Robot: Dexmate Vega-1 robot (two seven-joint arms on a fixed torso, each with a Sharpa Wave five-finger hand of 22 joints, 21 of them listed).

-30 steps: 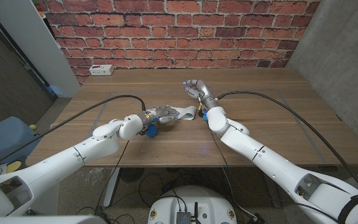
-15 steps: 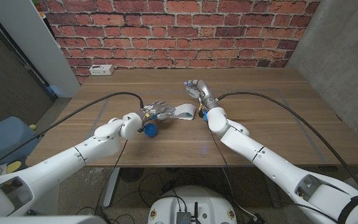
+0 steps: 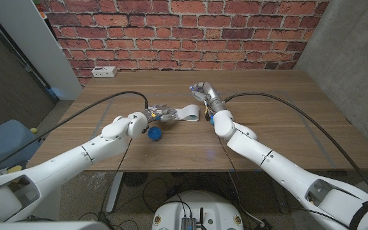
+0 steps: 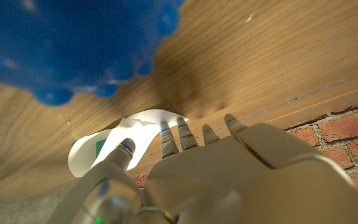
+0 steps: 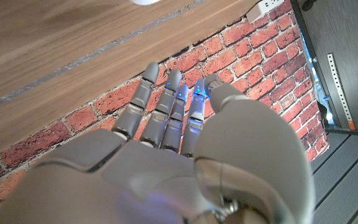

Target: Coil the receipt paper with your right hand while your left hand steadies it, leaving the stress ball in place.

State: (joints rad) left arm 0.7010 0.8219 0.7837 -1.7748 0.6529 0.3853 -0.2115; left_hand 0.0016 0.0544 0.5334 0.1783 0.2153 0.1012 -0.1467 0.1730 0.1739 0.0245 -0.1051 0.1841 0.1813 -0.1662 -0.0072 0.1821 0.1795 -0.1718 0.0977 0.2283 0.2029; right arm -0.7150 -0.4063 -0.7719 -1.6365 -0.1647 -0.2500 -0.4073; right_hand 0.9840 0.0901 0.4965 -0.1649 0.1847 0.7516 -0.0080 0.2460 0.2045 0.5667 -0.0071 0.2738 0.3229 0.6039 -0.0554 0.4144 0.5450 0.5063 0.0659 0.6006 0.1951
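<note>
Now, by item:

Receipt paper: the white receipt paper point(image 3: 187, 114) lies near the middle of the wooden worktop point(image 3: 286, 121), a short curved strip with one end bent up; the left wrist view shows it point(image 4: 114, 146) arching off the wood, with a small green mark on it.

Stress ball: the blue knobbly stress ball point(image 3: 155, 133) sits on the worktop just beside the left hand, on the side nearer the robot, apart from the paper; in the left wrist view it point(image 4: 73, 43) looms large and blurred.

Left hand: the left hand point(image 3: 158, 114) reaches toward the near end of the strip with its fingers point(image 4: 182, 134) stretched out and apart; whether they touch the paper I cannot tell.

Right hand: the right hand point(image 3: 202, 92) is raised just beyond the far end of the strip, fingers point(image 5: 166, 102) partly curled side by side, slightly spread and holding nothing.

Background: a white power strip point(image 3: 105, 71) lies at the far left edge of the worktop, below the red brick wall point(image 3: 184, 32).
</note>
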